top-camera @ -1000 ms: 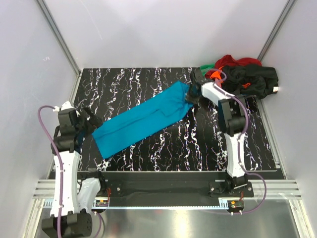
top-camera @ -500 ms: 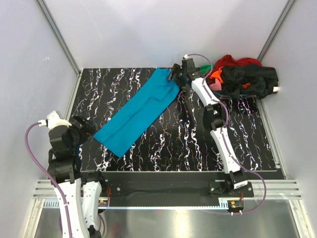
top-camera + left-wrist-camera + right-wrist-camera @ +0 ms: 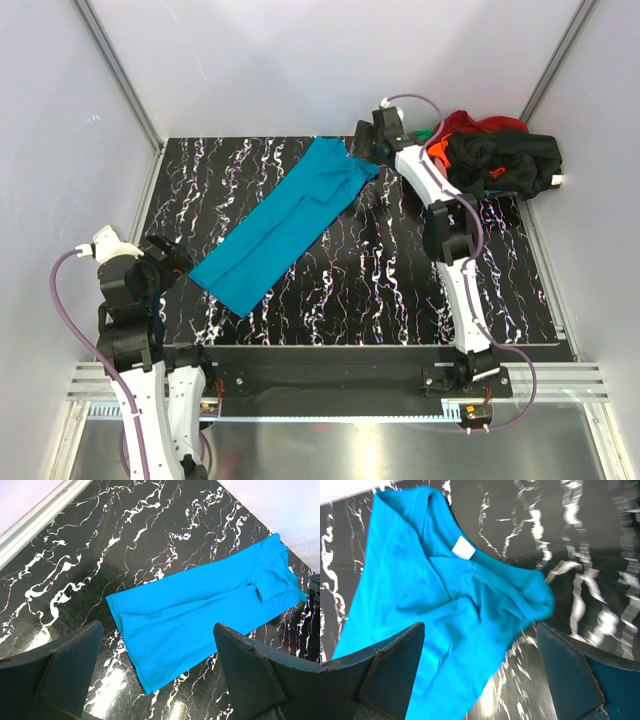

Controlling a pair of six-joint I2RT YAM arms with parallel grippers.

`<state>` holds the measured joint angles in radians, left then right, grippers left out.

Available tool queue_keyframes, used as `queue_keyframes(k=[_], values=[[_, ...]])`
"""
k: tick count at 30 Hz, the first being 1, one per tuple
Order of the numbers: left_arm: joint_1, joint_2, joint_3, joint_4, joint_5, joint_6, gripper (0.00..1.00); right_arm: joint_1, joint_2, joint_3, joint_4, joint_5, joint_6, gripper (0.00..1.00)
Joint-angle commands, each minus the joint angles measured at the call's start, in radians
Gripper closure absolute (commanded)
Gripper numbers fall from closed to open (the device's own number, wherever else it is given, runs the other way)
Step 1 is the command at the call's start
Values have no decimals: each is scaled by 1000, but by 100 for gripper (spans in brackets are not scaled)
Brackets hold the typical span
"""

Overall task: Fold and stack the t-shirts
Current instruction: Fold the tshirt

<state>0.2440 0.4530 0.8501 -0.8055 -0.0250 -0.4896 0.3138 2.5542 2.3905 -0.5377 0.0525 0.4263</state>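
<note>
The pile of shirts (image 3: 503,160) at the back right corner shows black cloth on top, with red, orange and green edges protruding; the number of shirts in it cannot be determined. The right wrist view is blurred. The teal shirt (image 3: 285,225) lies flat and folded into a long strip, running diagonally from the left front toward the back centre; its under layers are hidden. Its white tag (image 3: 464,548) faces up at the neck. The left gripper (image 3: 157,626) is spread and holds nothing. The right gripper (image 3: 480,626) is likewise spread above the collar end. The table (image 3: 380,290) is black with white veining, enclosed by white walls (image 3: 300,60) and metal rails (image 3: 120,75).
</note>
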Motion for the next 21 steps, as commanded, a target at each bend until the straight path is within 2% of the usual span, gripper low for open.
queue_keyframes(k=[1,5,8,9,11,12,17,21], values=[[6,-20,-5,52,17,19,1,7,-201,-51,-50,95,-26,0],[6,-25,-5,52,19,20,1,56,-322,-212,-102,135,-14,0],[6,-30,-6,54,19,19,1,126,-435,-405,-99,103,37,0],[6,-34,-6,52,19,20,1,181,-486,-500,-84,96,52,0],[6,-36,-6,54,19,20,1,240,-528,-585,-67,73,97,0],[6,-33,-6,57,19,22,1,307,-555,-647,-52,58,129,0],[6,-36,-6,54,19,20,1,491,-586,-784,8,-38,264,0],[6,-40,-6,54,19,22,1,605,-572,-879,152,-118,380,0]])
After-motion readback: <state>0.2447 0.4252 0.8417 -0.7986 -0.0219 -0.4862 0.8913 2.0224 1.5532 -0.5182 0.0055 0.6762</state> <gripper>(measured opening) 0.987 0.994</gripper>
